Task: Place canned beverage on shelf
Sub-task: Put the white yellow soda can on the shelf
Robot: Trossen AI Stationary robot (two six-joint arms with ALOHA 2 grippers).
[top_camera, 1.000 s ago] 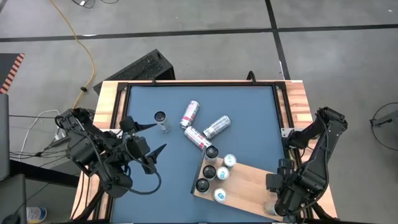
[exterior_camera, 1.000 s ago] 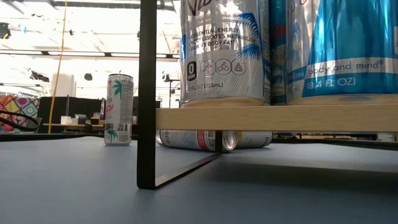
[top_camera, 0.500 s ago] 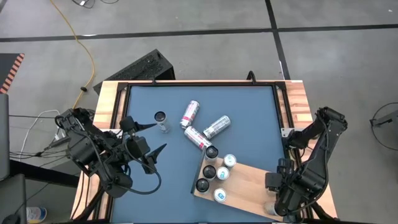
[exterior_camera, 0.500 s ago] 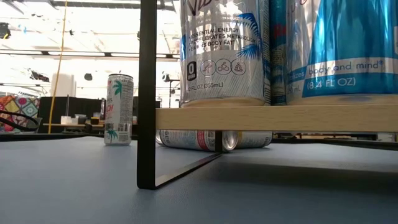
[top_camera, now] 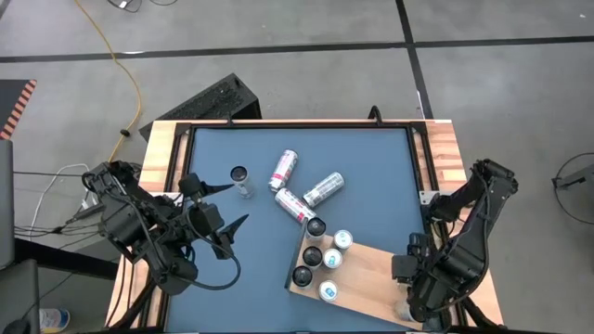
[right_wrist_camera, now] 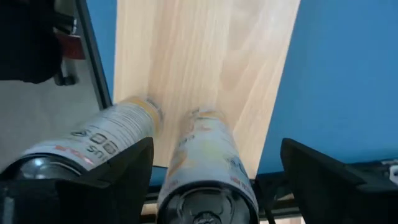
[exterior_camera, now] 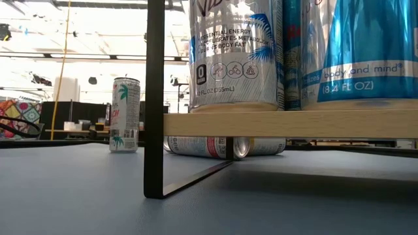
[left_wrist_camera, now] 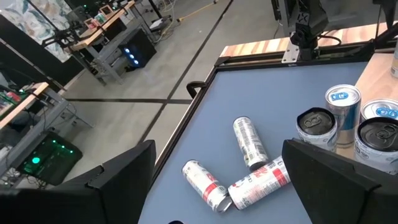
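Only the right arm has shifted, edging left at the lower right; its right hand (right_wrist_camera: 211,180), spread wide, shows two cans (right_wrist_camera: 208,168) on the shelf (top_camera: 371,274) that the overhead hides. Left hand (top_camera: 227,209) hangs spread at left. Overhead: six cans upright on the shelf, three lying and one standing on the desk (top_camera: 371,158). Low view reads "8.4 FL OZ".

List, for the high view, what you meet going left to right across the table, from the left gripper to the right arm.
left gripper → upright can standing alone on the blue tabletop → three cans lying on their sides → shelf board with six upright cans at its left end → right gripper
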